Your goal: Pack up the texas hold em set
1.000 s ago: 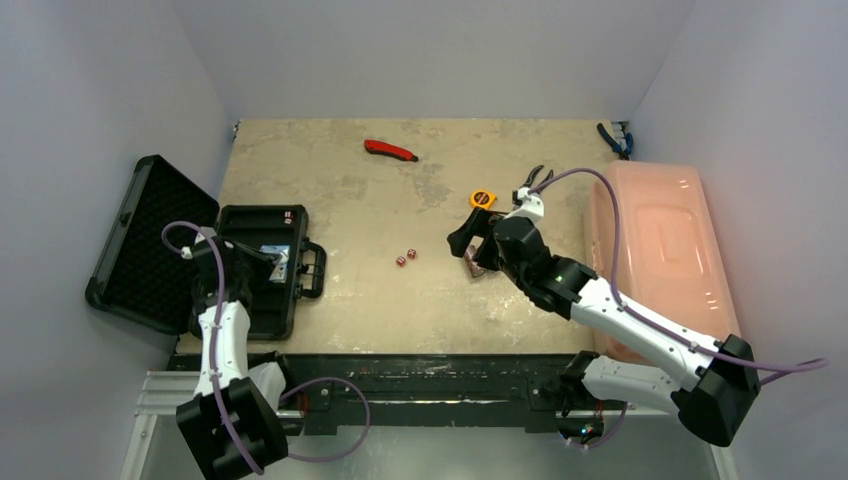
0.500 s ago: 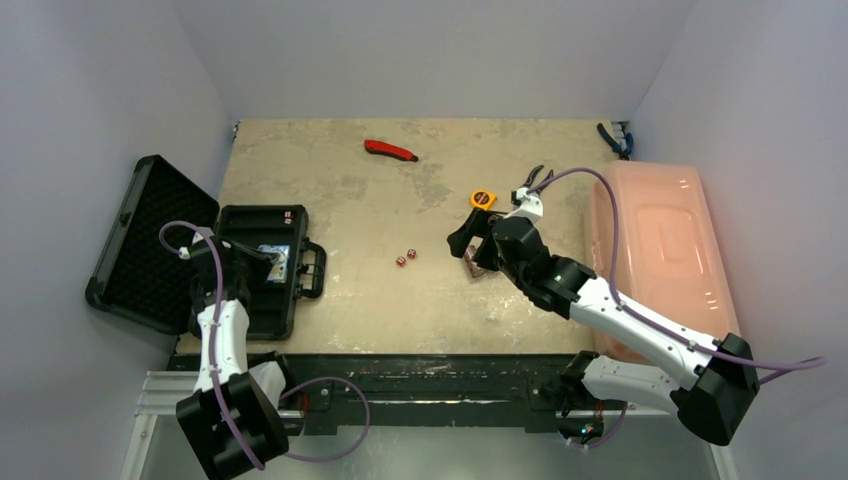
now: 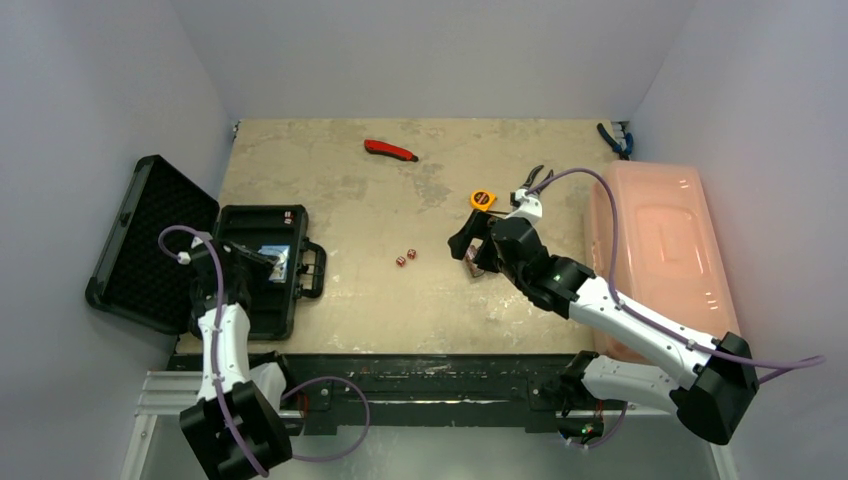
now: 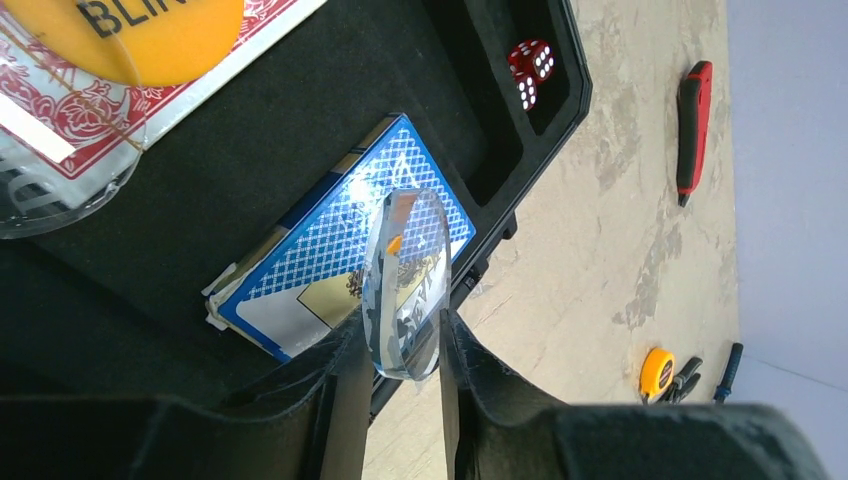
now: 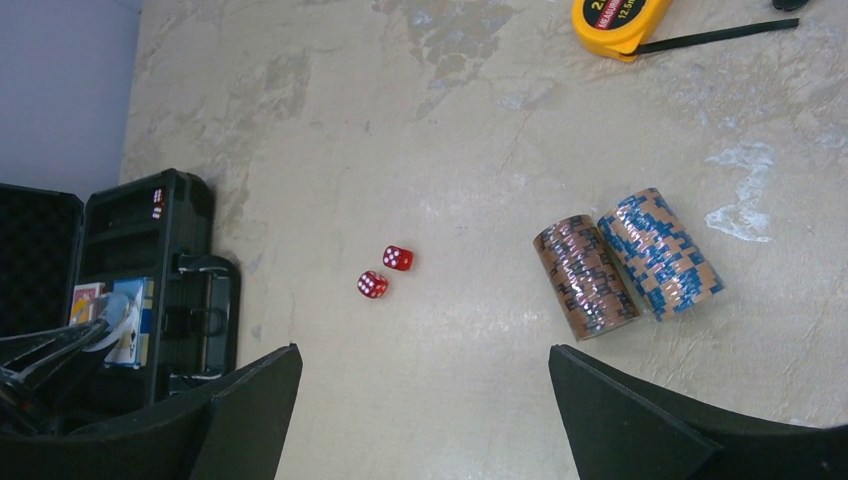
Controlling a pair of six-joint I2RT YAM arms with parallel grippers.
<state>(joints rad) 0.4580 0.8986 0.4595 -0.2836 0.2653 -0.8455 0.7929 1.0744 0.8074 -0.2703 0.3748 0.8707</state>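
The black case (image 3: 236,300) lies open at the table's left edge, its foam lid (image 3: 150,240) folded out. My left gripper (image 4: 400,330) hovers over the case (image 4: 300,130), opening around a clear round disc (image 4: 405,285) on edge above a blue card deck (image 4: 330,260). A red deck (image 4: 90,105) with a yellow disc (image 4: 150,30) and two red dice (image 4: 530,72) sit in the case. My right gripper (image 5: 425,360) is open and empty above the table. Two striped chip rolls (image 5: 585,275) (image 5: 660,250) lie side by side to its right. Two loose red dice (image 5: 385,272) lie ahead of it.
A yellow tape measure (image 3: 483,199) lies behind the chip rolls. A red-handled tool (image 3: 390,150) lies at the far middle. A pink lidded bin (image 3: 660,250) fills the right side. Blue pliers (image 3: 615,140) lie at the far right corner.
The left arm has shifted very slightly over the case. The right arm and the things on the table have not moved.
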